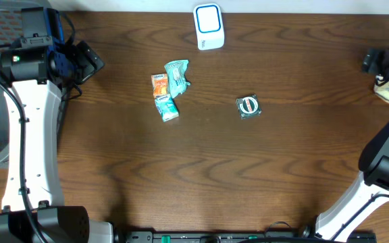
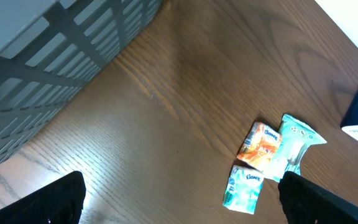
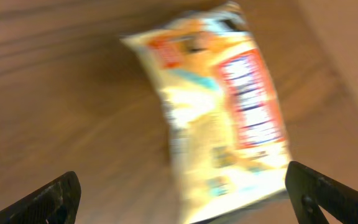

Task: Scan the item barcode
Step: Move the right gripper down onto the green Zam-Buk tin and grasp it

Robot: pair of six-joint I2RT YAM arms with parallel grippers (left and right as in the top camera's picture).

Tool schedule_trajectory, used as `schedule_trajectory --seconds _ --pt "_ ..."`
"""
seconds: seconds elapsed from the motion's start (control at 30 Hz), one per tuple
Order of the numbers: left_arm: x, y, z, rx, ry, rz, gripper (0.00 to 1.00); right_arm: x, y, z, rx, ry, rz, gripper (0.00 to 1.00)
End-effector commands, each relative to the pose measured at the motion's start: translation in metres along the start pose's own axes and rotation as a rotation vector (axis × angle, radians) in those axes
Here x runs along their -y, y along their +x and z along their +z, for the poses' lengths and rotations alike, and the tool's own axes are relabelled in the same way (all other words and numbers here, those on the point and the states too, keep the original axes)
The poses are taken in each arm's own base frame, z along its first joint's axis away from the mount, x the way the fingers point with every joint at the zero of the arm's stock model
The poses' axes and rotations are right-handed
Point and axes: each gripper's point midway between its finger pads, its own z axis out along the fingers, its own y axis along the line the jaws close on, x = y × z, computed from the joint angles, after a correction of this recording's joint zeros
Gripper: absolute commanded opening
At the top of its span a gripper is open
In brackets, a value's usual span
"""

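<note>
Wooden surface [image 1: 194, 175] bearing yellow packet [image 3: 222, 118] beneath wide-open right hand [image 3: 188, 199], likely parked aside from scanner [image 1: 209, 27]; left hand [image 2: 182, 202] open, idle.

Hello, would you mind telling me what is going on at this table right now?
Neither arm seems to hold anything. The right gripper stands open above a yellow plastic snack bag, blurred in its wrist view. The left gripper is open too, beside a grey slatted basket. The white-and-blue barcode scanner sits at the far edge of the brown wooden table. A cluster of small orange and teal packets and a dark round-labelled packet lie mid-table.
</note>
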Motion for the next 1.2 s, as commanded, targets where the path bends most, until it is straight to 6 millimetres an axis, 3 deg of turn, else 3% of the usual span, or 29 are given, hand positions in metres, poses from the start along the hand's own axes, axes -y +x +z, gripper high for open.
schedule_trajectory --seconds 0.0,0.03,0.07,0.23,0.37,0.43,0.5,0.7,0.83,0.97,1.17 --pt "-0.002 -0.001 -0.003 0.009 -0.004 -0.008 0.98 -0.067 -0.004 -0.012 0.022 -0.25 -0.039 0.99" --pt "-0.002 -0.001 -0.003 0.009 -0.004 -0.008 0.98 -0.081 -0.005 -0.016 0.025 -0.306 -0.048 0.96" --pt "-0.002 -0.001 -0.003 0.009 -0.004 -0.008 0.98 -0.116 -0.001 -0.028 0.013 -0.451 -0.046 0.91" --pt "-0.002 -0.001 -0.003 0.009 -0.004 -0.008 0.98 -0.207 0.035 -0.083 -0.136 -0.851 -0.065 0.93" --pt "-0.002 -0.001 -0.003 0.009 -0.004 -0.008 0.98 -0.244 0.075 -0.115 -0.297 -0.966 -0.106 0.98" --pt "-0.002 -0.001 -0.003 0.009 -0.004 -0.008 0.98 -0.26 0.099 -0.13 -0.368 -0.981 -0.174 0.94" --pt "-0.002 -0.001 -0.003 0.009 -0.004 -0.008 0.98 -0.277 0.128 -0.137 -0.438 -0.921 -0.26 0.84" --pt "-0.002 -0.001 -0.003 0.008 -0.004 -0.008 0.98 -0.294 0.179 -0.131 -0.507 -0.613 -0.348 0.92" --pt "-0.002 -0.001 -0.003 0.009 -0.004 -0.008 0.98 -0.311 0.206 -0.135 -0.486 -0.541 -0.451 0.99" --pt "-0.002 -0.001 -0.003 0.009 -0.004 -0.008 0.98 -0.297 0.221 -0.127 -0.476 -0.294 -0.349 0.99" --pt "-0.002 -0.001 -0.003 0.008 -0.004 -0.008 0.98 -0.289 0.243 -0.13 -0.52 -0.21 -0.315 0.98"
